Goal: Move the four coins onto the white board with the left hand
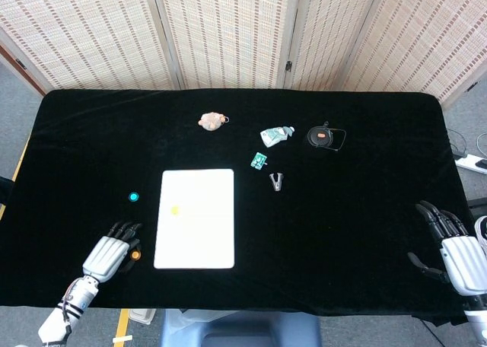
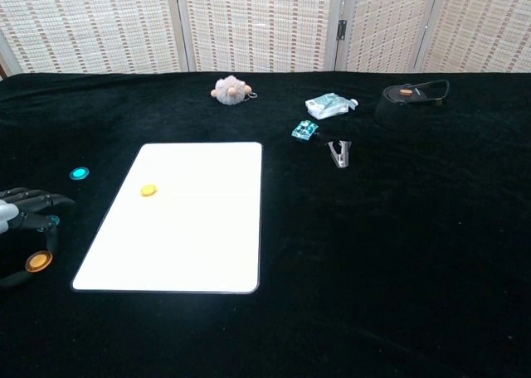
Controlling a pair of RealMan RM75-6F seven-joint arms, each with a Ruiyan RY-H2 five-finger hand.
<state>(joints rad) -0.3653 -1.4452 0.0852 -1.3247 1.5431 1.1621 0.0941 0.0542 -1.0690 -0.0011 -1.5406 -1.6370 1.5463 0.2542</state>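
Near the front left corner of the black cloth-covered table [image 1: 365, 233], the left hand [image 1: 108, 253] hovers low with its dark fingers [image 2: 37, 202] stretched forward and a little apart, holding a coin. A flat orange round coin [image 2: 37, 261] is held between the thumb and finger of that hand, apart from the board. A second teal coin [image 2: 53, 221] peeks out by the fingertips. A small teal round coin [image 1: 134, 197] sits further back toward the left edge, well apart from the hand. The flat white rectangular board [image 1: 199, 233] lies left of the table's middle, and a yellow round coin [image 1: 175, 209] already rests on its left half.

Past the board, toward the back edge, are a pinkish fluffy plush keychain [image 1: 212, 120], a pale green crumpled packet [image 1: 275, 136], a small green tag [image 1: 259, 160], a metal clip [image 1: 276, 182] and a black round pouch [image 1: 323, 137].

At the front right corner the right hand [image 1: 453, 254] hovers, fingers spread, holding nothing.

The coins look thin, stiff, light and slick, lying flush on soft cloth. They would probably be best pinched by opposite rim edges, or tipped up on one edge first, since a flat press would likely only slide them.
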